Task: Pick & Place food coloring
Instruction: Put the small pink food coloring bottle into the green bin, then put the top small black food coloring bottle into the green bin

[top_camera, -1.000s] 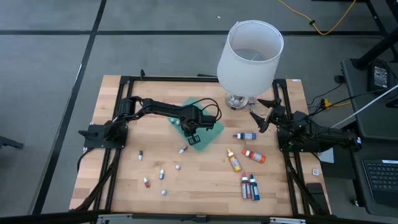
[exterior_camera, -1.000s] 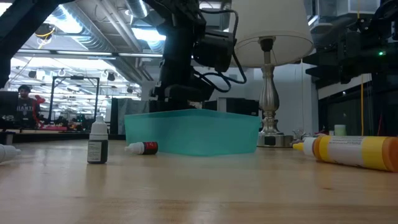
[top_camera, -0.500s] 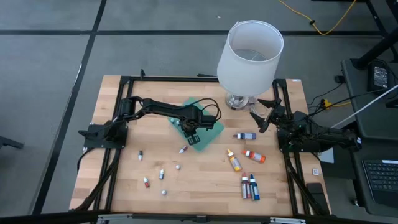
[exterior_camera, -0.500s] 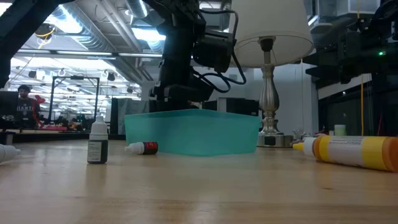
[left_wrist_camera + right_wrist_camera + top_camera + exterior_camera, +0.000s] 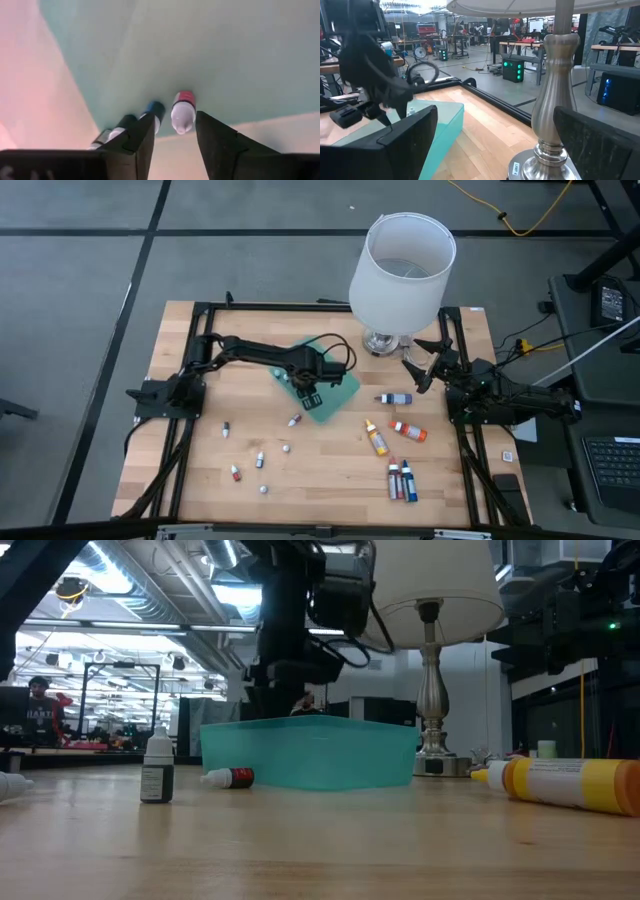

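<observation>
Left gripper [image 5: 309,394] hung over the teal tray [image 5: 335,395], pointing down into it. Fingers [image 5: 135,142] were apart with nothing between them; a narrow-to-medium gap, not gripping. In the left wrist view, a red-bodied dropper bottle [image 5: 183,111] lay on the tray floor in line with that gap, white tip toward the camera. Beside it lay a blue-bodied bottle [image 5: 154,113] and a dark one [image 5: 121,126], both partly hidden behind one finger.

Low view: left arm sat above the tray's rim [image 5: 310,726], clear of it.

Rest of the food coloring was on the wooden table [image 5: 180,450], outside the tray. On the tray's right-arm side: a purple/blue bottle [image 5: 394,397] nearest, then an orange-red one [image 5: 408,430] and a yellow-orange one [image 5: 376,438] further toward the front edge, then a red and blue pair [image 5: 402,479] lying side by side. Just off the tray's front corner: one tiny white-capped bottle [image 5: 294,420]. Further from the tray toward the front-left: five more tiny bottles scattered, well apart, e.g. [image 5: 226,428], [image 5: 260,460], [image 5: 235,473].

Lamp [image 5: 402,270] with white shade stood behind the tray, near the table's back edge.

Right gripper [image 5: 418,370] was parked just beside the lamp base [image 5: 559,125], well apart from the tray, fingers spread wide, empty.
</observation>
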Robot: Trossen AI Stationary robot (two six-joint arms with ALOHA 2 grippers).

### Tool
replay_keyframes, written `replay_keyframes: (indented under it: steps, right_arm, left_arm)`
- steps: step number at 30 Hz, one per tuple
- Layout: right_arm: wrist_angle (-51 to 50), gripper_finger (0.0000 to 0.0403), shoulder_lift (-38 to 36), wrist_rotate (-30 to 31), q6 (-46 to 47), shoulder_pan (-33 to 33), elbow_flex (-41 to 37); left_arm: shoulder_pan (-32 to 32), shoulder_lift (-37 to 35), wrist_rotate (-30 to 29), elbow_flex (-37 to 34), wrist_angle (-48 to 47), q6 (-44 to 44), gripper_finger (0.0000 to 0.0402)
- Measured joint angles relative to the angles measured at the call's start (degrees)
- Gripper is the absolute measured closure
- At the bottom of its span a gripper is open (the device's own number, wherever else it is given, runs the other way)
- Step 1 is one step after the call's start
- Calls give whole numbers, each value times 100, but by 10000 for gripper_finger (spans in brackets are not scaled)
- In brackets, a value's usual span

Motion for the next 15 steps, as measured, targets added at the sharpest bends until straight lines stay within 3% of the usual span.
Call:
replay_keyframes:
  steps: [15]
  right_arm:
    - [0,6,0,2,0,2,0]
  left_arm:
    - [-435,-1159,-551,4,97,-740,113]
